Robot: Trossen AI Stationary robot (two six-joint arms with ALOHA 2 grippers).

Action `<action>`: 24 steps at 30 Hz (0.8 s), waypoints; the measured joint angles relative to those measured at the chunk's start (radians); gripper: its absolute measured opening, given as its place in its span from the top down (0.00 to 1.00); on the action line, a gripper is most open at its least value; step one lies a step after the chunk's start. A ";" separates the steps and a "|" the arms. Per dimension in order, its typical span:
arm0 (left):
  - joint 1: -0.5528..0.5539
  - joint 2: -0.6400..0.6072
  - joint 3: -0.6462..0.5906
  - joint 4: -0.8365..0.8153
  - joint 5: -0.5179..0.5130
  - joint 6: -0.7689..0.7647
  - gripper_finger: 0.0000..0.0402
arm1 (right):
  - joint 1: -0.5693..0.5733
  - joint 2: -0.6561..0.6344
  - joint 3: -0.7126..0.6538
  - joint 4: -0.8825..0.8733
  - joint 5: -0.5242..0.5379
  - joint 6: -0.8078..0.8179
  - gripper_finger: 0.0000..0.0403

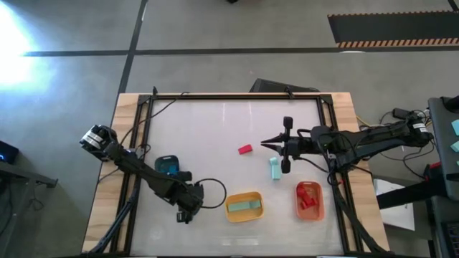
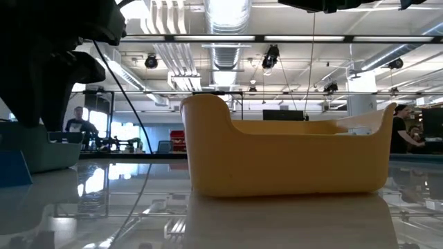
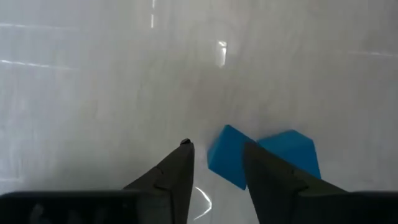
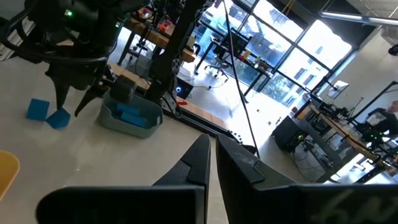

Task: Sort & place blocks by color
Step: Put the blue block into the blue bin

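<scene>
Left gripper sits low left of centre in the high view, fingers parted over a blue block, nothing between them. In the left wrist view two blue blocks – matte, sharp-edged cubes – lie by the right fingertip. Right gripper at centre right, fingers closed, empty. Red block lies loose mid-table, mint block lower right of it. Mint bar in yellow bin – red blocks in orange bin, blue in grey-blue bin.

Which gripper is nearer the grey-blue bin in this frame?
Left. The left gripper hangs just beside the grey-blue bin, over two loose blue blocks. The right gripper is across the table, past the red block.
</scene>
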State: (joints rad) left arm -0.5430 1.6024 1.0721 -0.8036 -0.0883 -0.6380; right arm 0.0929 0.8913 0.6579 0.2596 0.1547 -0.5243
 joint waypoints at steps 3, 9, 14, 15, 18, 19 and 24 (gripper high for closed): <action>0.000 0.000 0.000 0.000 0.004 0.000 0.64 | 0.000 0.000 0.000 0.000 0.000 0.000 0.96; 0.000 0.000 -0.015 -0.003 0.023 0.015 0.50 | 0.000 0.000 -0.004 -0.001 0.000 0.000 0.96; 0.000 -0.001 -0.038 0.000 0.023 0.025 0.43 | 0.000 0.000 -0.005 -0.001 0.000 0.000 0.96; 0.000 -0.001 -0.044 0.000 0.023 0.026 0.42 | 0.000 0.000 -0.005 -0.001 0.000 0.000 0.96; 0.000 -0.001 -0.057 0.001 0.024 0.045 0.42 | 0.000 0.000 -0.006 -0.001 0.000 0.000 0.96; 0.000 -0.001 -0.059 0.002 0.024 0.050 0.41 | 0.000 0.000 -0.006 -0.001 0.000 0.000 0.96; 0.000 -0.001 -0.064 0.015 -0.006 0.097 0.41 | 0.000 0.000 -0.006 -0.001 0.000 0.000 0.96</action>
State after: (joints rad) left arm -0.5434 1.6016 1.0077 -0.7886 -0.0942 -0.5413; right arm 0.0929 0.8913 0.6521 0.2584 0.1551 -0.5240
